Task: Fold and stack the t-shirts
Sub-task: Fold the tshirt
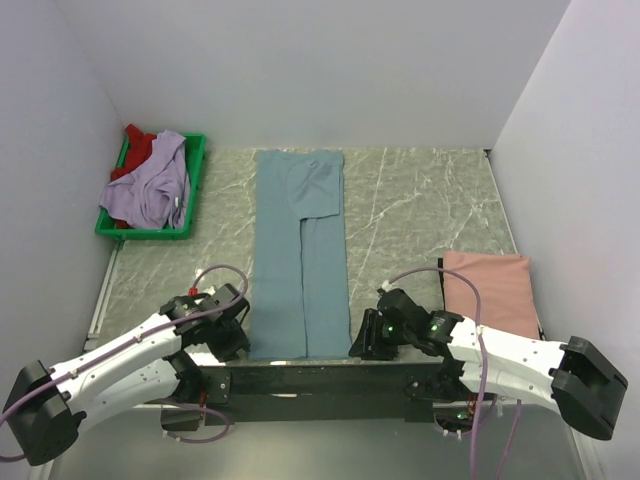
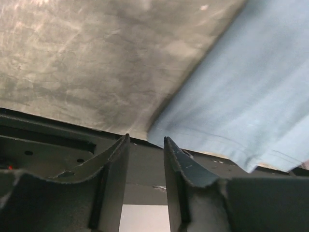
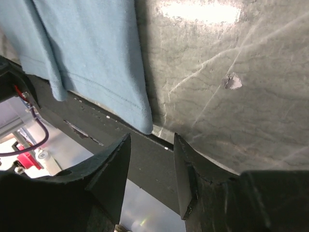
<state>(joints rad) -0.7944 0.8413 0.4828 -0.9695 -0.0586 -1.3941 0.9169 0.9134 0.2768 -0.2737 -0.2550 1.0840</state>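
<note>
Grey-blue shirt (image 1: 300, 260) is laid as a long strip between both grippers; left gripper (image 2: 146, 145) and right gripper (image 3: 152, 145) are poised at its 2 near corners, fingers apart, nothing held; if only 1 layer is pinched or 1 corner missed, a skewed fold is likely.
</note>
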